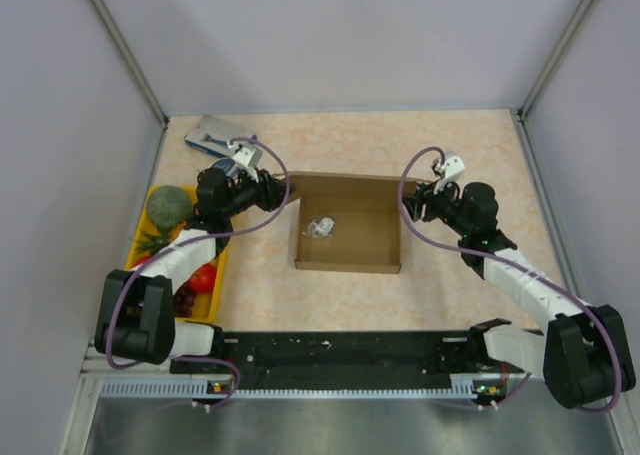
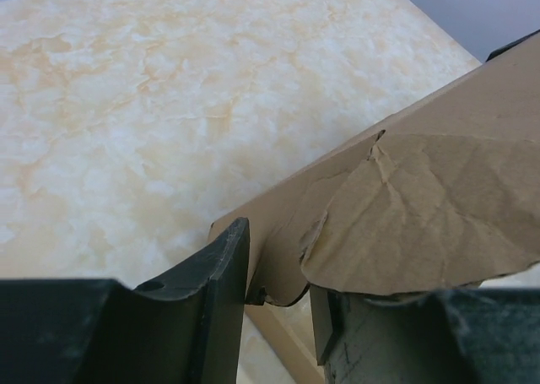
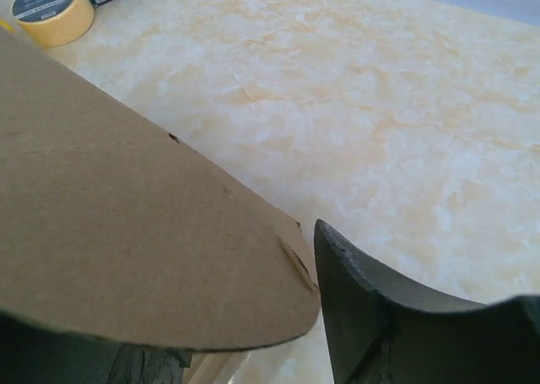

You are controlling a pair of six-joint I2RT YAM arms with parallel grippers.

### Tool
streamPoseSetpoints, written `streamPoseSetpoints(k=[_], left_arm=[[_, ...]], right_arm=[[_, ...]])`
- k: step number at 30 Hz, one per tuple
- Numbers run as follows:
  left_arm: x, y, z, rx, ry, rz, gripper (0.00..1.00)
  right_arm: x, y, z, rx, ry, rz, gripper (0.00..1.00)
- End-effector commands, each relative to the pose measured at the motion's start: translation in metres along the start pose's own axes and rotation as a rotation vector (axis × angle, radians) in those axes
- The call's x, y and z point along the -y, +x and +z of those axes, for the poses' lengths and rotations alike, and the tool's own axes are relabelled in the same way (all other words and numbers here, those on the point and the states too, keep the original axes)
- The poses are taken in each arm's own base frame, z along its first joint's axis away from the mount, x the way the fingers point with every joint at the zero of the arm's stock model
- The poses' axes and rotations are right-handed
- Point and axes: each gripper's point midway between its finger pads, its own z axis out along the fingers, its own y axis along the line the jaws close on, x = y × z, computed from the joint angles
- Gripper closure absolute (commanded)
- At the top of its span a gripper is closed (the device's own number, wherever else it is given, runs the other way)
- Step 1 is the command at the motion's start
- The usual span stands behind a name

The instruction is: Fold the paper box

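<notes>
2 far corners of the paper box [image 1: 365, 240] about to be taken at once, 1 by each arm, probably for turning both corner flaps inward together. Placed in the middle of the surface [image 1: 450, 145], open side up, walls already standing, with a small white crumpled thing [image 1: 320, 227] on its floor. Set square to both arms, likely for equal reach from each side.

Left fingers [image 2: 221, 270]: partly open, 1 on each side of the brown flap [image 2: 422, 207], with its top paper layer torn and wrinkled. Seemingly touching the lower edge of that flap; no firm pinch visible yet.

Right fingers [image 3: 359, 304]: also partly open. Rounded flap [image 3: 126, 215] lying over 1 finger and hiding most of it, the other finger just beside the flap's edge, not pressing. Holding nothing, by appearance. Roll of yellow tape [image 3: 51, 8] far behind on the surface, well apart from the box and not touched.
</notes>
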Motion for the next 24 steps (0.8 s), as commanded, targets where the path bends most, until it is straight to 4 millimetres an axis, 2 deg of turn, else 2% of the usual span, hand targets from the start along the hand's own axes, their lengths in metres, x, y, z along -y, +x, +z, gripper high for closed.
streamPoseSetpoints(k=[1,4,7,8,10,13,18,20,22,23,24], left_arm=[[-0.001,-0.003,-0.004,0.013,-0.039,0.023,0.63],[-0.002,0.0,-0.005,0.003,-0.055,0.01,0.66],[-0.006,0.004,-0.008,-0.012,-0.099,-0.012,0.69],[-0.009,0.012,-0.01,-0.041,-0.119,-0.034,0.7],[-0.011,0.013,-0.013,-0.048,-0.154,-0.055,0.71],[-0.007,0.014,-0.016,-0.049,-0.176,-0.083,0.69],[0.001,0.014,-0.011,-0.079,-0.166,-0.129,0.76],[0.004,0.012,-0.01,-0.08,-0.171,-0.142,0.81],[0.008,0.009,-0.008,-0.088,-0.179,-0.186,0.87],[0.01,0.007,-0.006,-0.087,-0.177,-0.197,0.88],[0.013,0.005,-0.002,-0.093,-0.179,-0.218,0.89]], right_arm=[[0.01,-0.029,-0.009,0.062,0.042,-0.04,0.48],[0.007,-0.028,-0.011,0.061,0.027,-0.042,0.55],[0.005,-0.026,-0.007,0.049,0.003,-0.042,0.67],[0.002,-0.027,-0.006,0.047,-0.016,-0.04,0.75],[0.0,-0.025,-0.004,0.037,-0.029,-0.038,0.8],[-0.001,-0.026,-0.004,0.047,-0.024,-0.01,0.81],[-0.012,-0.021,-0.005,0.069,-0.022,0.008,0.76],[-0.009,-0.02,-0.003,0.063,0.011,0.033,0.83],[-0.016,-0.02,0.0,0.041,0.005,0.06,0.87],[-0.015,-0.029,0.004,0.043,0.032,0.07,0.89],[-0.015,-0.023,0.004,0.001,0.055,0.087,0.89]])
